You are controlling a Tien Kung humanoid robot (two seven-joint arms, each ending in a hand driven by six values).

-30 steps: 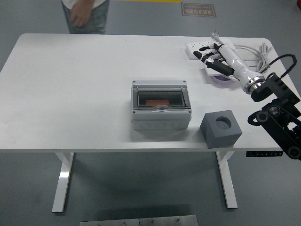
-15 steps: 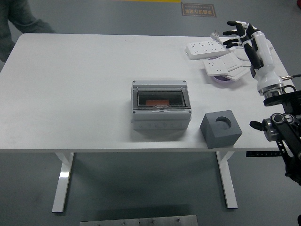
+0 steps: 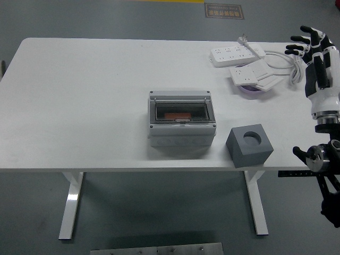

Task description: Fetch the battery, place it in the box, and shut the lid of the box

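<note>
Nearest the front edge sits a grey block (image 3: 249,145) with a round hole in its top, and just left of it the box (image 3: 181,125), lid down, grey walls, dark see-through cover. Through that cover an orange-red shape shows inside; whether it is the battery I cannot tell. Over at the right edge the right hand (image 3: 313,50) is raised beside the table (image 3: 79,95), fingers (image 3: 297,44) spread and empty, well apart from the box. Farther back, white power strips (image 3: 236,53) and their cable (image 3: 284,59) lie by a purple dish (image 3: 252,90).
</note>
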